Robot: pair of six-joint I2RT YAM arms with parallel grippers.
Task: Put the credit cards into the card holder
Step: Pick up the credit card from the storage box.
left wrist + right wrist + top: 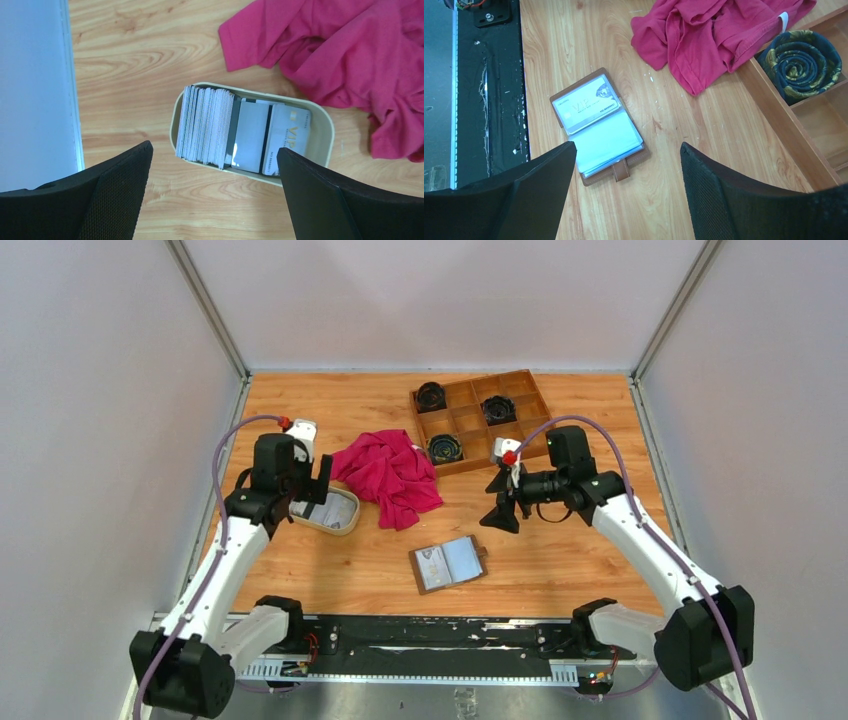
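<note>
As it lies open, the card holder (606, 140) shows one card (586, 106).

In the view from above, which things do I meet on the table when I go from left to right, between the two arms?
Cream dish holding the credit cards → pink cloth → open card holder → right end effector. I leave out the wooden tray: it stretches above both cloth and holder.

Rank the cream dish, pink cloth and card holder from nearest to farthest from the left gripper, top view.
From the left gripper:
1. cream dish, directly below it, left side.
2. pink cloth, to its right, mid-table.
3. card holder, lying open, front centre.
</note>
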